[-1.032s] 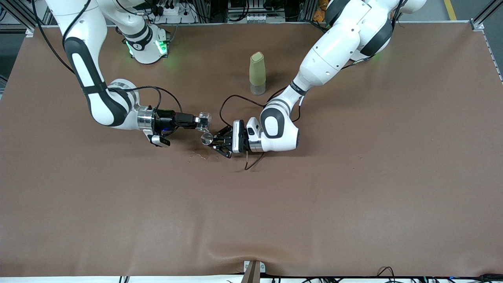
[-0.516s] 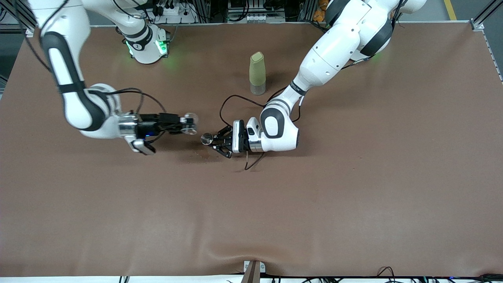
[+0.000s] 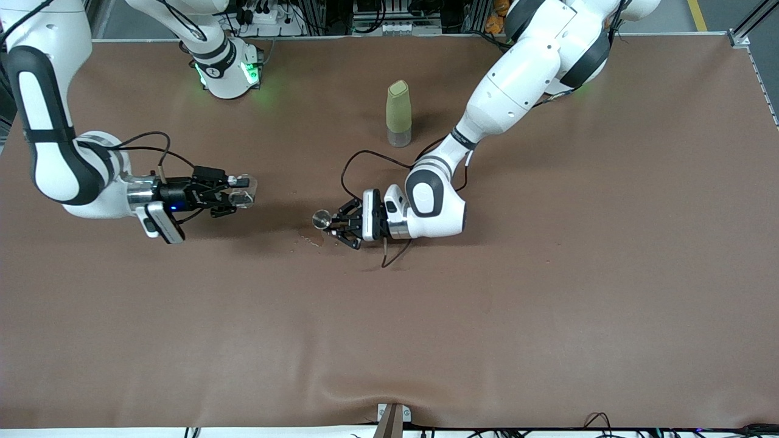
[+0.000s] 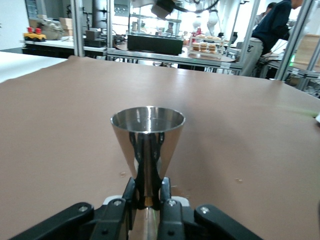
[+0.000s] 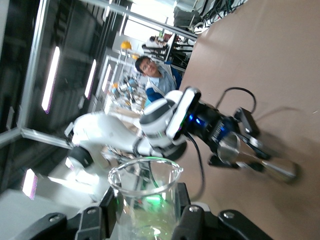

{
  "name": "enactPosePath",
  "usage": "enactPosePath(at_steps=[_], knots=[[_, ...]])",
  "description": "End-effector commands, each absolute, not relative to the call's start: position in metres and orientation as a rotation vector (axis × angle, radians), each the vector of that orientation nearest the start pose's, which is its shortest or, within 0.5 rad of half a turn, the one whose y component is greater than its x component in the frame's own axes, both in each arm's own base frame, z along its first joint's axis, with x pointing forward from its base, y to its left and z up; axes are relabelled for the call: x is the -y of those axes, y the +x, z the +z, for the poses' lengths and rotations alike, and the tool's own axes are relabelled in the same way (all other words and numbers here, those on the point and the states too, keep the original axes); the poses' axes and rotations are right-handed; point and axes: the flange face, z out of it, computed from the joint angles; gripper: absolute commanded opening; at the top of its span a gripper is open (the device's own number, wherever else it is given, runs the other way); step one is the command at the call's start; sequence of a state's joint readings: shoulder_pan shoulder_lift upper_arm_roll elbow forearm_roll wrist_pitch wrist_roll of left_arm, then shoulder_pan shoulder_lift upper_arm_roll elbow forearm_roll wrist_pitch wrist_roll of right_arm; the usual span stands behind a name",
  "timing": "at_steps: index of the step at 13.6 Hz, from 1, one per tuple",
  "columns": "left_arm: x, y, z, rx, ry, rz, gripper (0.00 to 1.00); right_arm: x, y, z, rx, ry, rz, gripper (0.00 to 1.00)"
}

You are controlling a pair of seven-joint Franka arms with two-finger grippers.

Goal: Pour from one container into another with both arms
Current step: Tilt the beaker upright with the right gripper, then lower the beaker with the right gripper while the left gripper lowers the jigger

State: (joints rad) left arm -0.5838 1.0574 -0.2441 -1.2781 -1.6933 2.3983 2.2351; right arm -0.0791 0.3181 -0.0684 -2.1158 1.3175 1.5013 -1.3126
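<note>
My left pincer (image 3: 331, 224) is clamped on the narrow waist of a metal measuring cup (image 3: 321, 218). In the left wrist view the fingers (image 4: 131, 192) press both sides of the cup's (image 4: 147, 145) stem, and its open mouth faces up, level. The cup's lower end sits at or just above the table (image 3: 548, 292); I cannot tell which. Pincer and cup are low over the middle of the table.

My right pincer (image 3: 238, 196) is closed around a clear glass beaker (image 3: 243, 198). The right wrist view shows the beaker (image 5: 145, 197) held between the fingers (image 5: 186, 220), with its rim and spout visible. This pincer hangs over the table toward the right arm's end, well apart from the metal cup.

A tall olive-green bottle (image 3: 398, 114) with a clear base stands upright on the table, farther from the front camera than the metal cup, near the left arm's forearm.

A few pale specks (image 3: 310, 240) lie on the table just beside the metal cup, slightly nearer the front camera.

The table is covered with a brown sheet that has a soft fold at the edge nearest the front camera. Black cables loop from both wrists.

Metal frames and shelving stand around the table. A person (image 5: 155, 75) in a grey top appears in the right wrist view.
</note>
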Motion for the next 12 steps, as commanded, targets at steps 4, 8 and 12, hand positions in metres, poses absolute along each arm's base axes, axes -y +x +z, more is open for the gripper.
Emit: enactPosePath(at_steps=[4, 8, 12], knots=[[0.469, 0.594, 0.167, 1.334, 1.483, 1.067, 0.00, 0.083, 0.542, 0.324, 0.790, -1.673, -0.410, 0.20], [0.416, 0.631, 0.174, 1.344, 1.405, 1.055, 0.00, 0.131, 0.546, 0.295, 1.051, -1.575, -0.674, 0.20], [0.339, 0.669, 0.178, 1.390, 1.387, 0.993, 0.00, 0.157, 0.560, 0.264, 1.299, -1.449, -0.879, 0.20]])
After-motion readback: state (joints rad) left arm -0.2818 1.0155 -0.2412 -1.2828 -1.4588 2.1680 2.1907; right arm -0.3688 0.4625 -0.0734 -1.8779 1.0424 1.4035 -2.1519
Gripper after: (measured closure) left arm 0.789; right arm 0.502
